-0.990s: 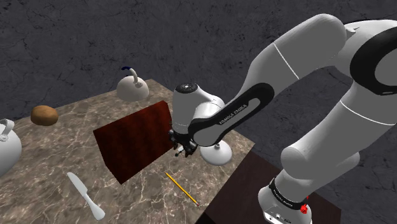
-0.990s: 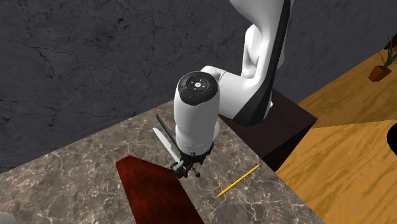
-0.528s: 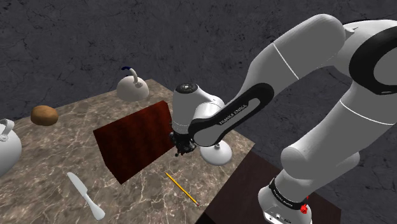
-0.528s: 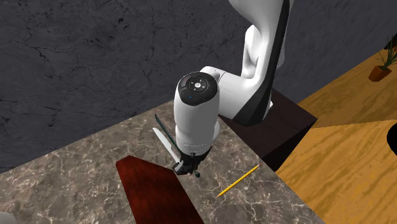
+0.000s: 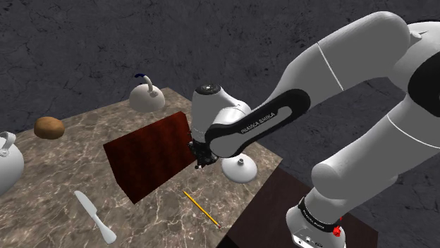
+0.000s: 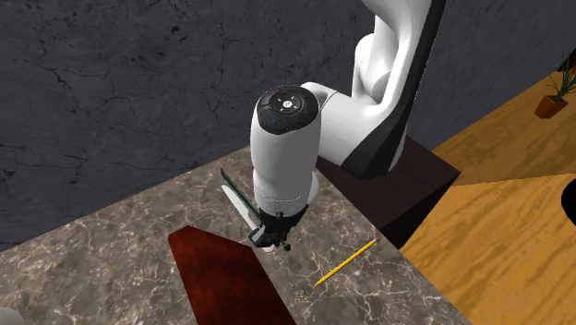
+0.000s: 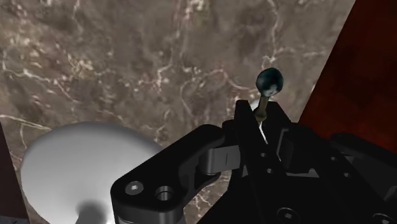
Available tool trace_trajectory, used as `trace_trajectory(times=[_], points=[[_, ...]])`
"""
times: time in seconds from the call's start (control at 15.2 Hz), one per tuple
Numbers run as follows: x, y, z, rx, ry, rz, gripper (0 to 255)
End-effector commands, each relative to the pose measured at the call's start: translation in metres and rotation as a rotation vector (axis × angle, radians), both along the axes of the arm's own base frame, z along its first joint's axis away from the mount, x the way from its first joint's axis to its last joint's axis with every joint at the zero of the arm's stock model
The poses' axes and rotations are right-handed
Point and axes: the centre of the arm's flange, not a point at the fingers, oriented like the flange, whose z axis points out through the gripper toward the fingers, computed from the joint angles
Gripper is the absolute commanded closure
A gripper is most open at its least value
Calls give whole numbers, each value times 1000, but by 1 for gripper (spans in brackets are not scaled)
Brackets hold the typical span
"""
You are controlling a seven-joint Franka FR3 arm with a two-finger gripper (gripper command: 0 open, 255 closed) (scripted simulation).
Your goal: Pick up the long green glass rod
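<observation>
We see the gripper [image 7: 259, 121] with its black fingers pinched tight on the green rod [image 7: 270, 81], whose ball tip pokes out just past the fingertips above the marble tabletop [image 7: 127, 57]. In the second exterior view the shaft slants from the hand toward ten o'clock, seemingly clear of the table, though the arm hides part of it. We judge it light, stiff, slick and brittle, so a gentle hold nearer mid-length would swing less.

We look down over the marble table [image 5: 42, 190] from beside the stand [image 5: 278, 197]; across that shared table, we face the arm [image 6: 286, 157]; at the wrist, we hover close above it.
</observation>
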Motion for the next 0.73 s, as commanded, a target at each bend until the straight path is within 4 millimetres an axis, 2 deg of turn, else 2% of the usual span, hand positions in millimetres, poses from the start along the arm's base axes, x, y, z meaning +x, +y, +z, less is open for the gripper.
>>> trace_trajectory(times=[0.0,0.53,0.66], points=[[0,1,11,2,1,0,255],[0,1,53,2,1,0,255],[0,1,54,2,1,0,255]])
